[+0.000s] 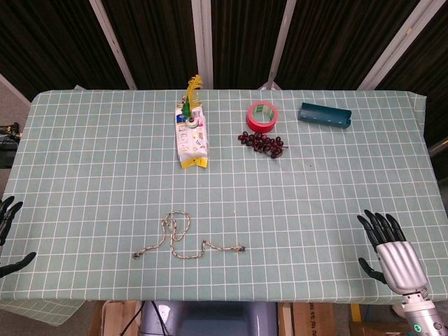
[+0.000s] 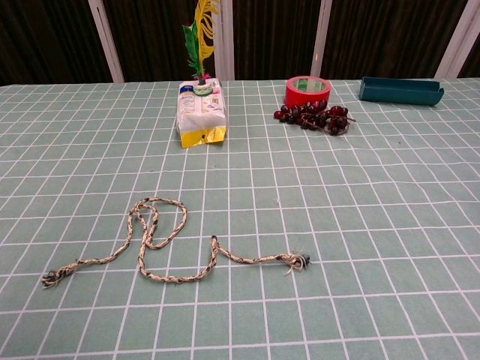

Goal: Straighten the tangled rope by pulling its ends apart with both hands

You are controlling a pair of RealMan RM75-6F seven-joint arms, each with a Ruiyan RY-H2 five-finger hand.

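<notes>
Start of a two-handed rope-straightening trial, seen from the robot's head and chest cameras. The speckled beige-and-black twisted rope lies loose on the near-left part of the green grid-checked tablecloth, doubled into a narrow loop with its two frayed ends trailing out left and right along the near edge; neither end is held. The slack loop is what the pull must take out, so each end lying on its own side suits one hand apiece.

The left hand, black-fingered, shows only partly at the near-left margin, fingers apart and holding nothing. The right hand, silver-backed with black fingers, rests at the near-right with fingers spread, well apart from the rope. Neither hand appears in the chest view.

Along the far side, clear of the working area, stand a white-and-yellow snack packet with a green and yellow feather standing on top of it, a red roll of tape, a bunch of dark red artificial grapes just in front of the tape, and a teal oblong tray. Judged step: reach, not yet begun.
</notes>
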